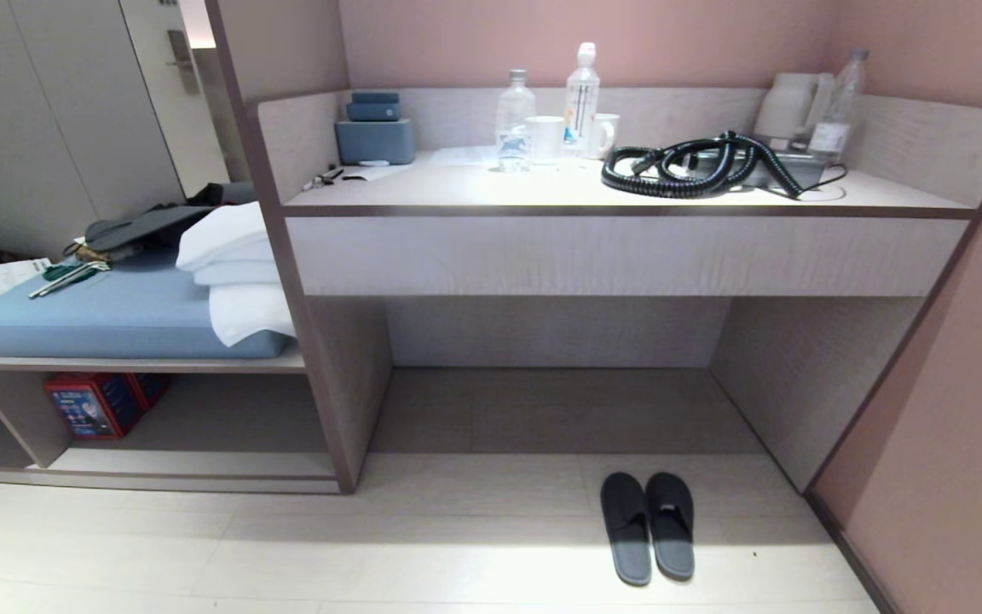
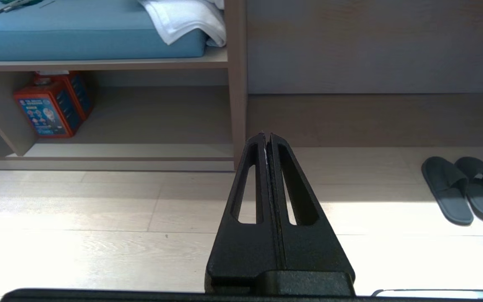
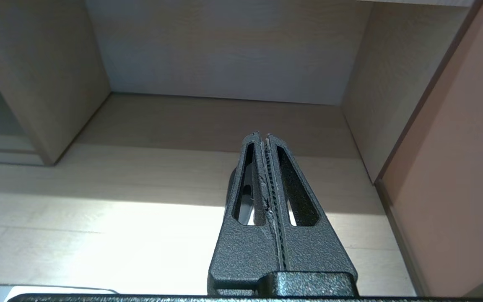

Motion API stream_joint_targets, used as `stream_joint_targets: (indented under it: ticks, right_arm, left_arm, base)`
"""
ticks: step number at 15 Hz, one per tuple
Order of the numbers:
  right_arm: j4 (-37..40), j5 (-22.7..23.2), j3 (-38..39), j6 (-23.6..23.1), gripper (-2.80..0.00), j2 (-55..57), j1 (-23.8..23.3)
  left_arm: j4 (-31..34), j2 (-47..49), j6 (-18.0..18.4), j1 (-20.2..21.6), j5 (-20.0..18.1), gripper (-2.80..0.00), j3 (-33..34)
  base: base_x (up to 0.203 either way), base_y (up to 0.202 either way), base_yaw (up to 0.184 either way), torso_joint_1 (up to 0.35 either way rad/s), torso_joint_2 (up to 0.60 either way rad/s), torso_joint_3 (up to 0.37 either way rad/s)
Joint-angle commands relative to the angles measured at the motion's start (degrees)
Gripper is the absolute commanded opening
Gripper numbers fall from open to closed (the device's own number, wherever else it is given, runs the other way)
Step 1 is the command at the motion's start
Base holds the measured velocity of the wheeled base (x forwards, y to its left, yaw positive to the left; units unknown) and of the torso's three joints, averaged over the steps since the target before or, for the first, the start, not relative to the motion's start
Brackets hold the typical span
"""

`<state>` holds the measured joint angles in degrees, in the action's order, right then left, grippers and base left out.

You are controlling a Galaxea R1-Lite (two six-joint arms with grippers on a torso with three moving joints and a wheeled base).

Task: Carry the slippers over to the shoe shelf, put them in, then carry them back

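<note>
Left claw (image 2: pixel 266 136): fingers pressed together, holding nothing, above the pale floor (image 2: pixel 99 218); seen only in its own wrist view.
Right claw (image 3: pixel 262 135): fingers pressed together, empty, facing the recess under the counter (image 1: pixel 627 192).
Slippers (image 1: pixel 649 524): side by side on the floor before that recess; largely hidden behind the right claw in its wrist view.
Shoe shelf (image 1: pixel 201 465): low open cubby left of the divider, holding a red box (image 1: pixel 99 405).
Above it: blue cushion (image 1: pixel 116 315), white towels (image 1: pixel 231 264).
Counter: bottles (image 1: pixel 515 119), mugs (image 1: pixel 546 136), coiled black cord (image 1: pixel 696 166), kettle (image 1: pixel 789 107).
</note>
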<state>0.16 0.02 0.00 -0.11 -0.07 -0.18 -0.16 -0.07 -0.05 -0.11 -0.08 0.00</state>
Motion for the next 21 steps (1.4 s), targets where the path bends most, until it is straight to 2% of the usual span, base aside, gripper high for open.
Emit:
stream_joint_targets:
  ticks: [1,21]
  right_arm:
    - [0.0,0.1,0.0,0.0,-2.8,0.1,0.1]
    - [0.0,0.1,0.0,-0.1,-2.8,0.1,0.1]
  left_arm:
    - [0.0,0.1,0.0,0.0,0.0,-2.8,0.0]
    - [0.0,0.1,0.0,0.0,0.0,-2.8,0.0]
  base:
    - [0.0,0.201,-0.005,0.006,0.0,0.004]
    - [0.0,0.196,-0.002,0.002,0.0,0.003]
